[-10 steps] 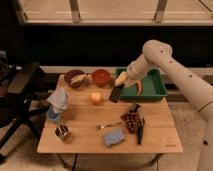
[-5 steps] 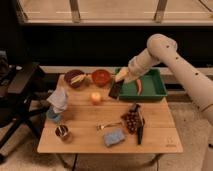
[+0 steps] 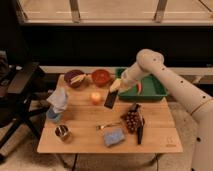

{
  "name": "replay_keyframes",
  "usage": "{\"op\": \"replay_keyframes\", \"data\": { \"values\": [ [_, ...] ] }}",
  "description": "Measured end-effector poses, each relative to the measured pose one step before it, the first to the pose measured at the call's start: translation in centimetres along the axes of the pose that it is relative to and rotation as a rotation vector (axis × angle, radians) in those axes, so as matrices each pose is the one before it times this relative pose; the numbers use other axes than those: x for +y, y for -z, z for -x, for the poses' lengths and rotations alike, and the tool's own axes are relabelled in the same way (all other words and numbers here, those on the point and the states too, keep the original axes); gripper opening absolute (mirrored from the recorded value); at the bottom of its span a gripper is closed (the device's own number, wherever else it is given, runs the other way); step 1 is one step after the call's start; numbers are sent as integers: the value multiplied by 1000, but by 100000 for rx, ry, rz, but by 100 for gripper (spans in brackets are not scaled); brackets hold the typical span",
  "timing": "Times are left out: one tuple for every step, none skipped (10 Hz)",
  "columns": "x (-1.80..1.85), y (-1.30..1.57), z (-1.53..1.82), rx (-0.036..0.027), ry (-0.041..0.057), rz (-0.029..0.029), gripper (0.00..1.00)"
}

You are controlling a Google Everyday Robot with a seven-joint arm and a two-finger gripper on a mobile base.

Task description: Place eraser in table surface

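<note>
My gripper [image 3: 116,86] is over the middle of the table, just left of the green tray. It is shut on the eraser [image 3: 110,99], a flat black block that hangs tilted below it, over the table surface [image 3: 155,125]. The eraser is right beside the orange fruit [image 3: 95,97], on its right. I cannot tell whether its lower end touches the wood.
A purple bowl [image 3: 75,78] and a red bowl [image 3: 100,76] stand at the back. The green tray [image 3: 150,90] is at the back right. Grapes [image 3: 132,120], a black-handled tool [image 3: 140,131], a blue sponge [image 3: 114,136], a fork [image 3: 107,126], a cup [image 3: 62,132] and a cloth-covered bottle [image 3: 56,102] are on the table. A chair [image 3: 17,87] stands to the left.
My gripper has moved down and slightly left with the eraser, bringing it closer to the table beside the orange fruit.
</note>
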Motion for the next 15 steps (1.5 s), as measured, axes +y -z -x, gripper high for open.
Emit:
{"op": "replay_keyframes", "data": {
  "values": [
    [241, -1846, -229, 1723, 573, -804, 0],
    [325, -1471, -76, 1264, 615, -804, 0],
    [367, -1629, 16, 1318, 671, -859, 0],
    [-197, -1443, 159, 1129, -459, -983, 0],
    [-350, -823, 124, 581, -710, -717, 2],
    [-286, -1119, 282, 1183, -1009, -720, 12],
    [-138, -719, 189, 1516, -877, -360, 22],
    [-322, -970, 119, 1548, -999, -201, 32],
    [-420, -974, -48, 1274, -826, -847, 40],
    [-577, -1156, -31, 1225, -1124, -898, 52],
    [-395, -342, 17, 394, -1004, -223, 62],
    [-365, -65, -54, 652, -1308, 164, 70],
    [-229, -9, -215, 643, -411, -115, 75],
    [19, -9, 7, -35, 6, 39, 75],
    [54, 13, 47, -95, 63, 24, 75]
  ]
}}
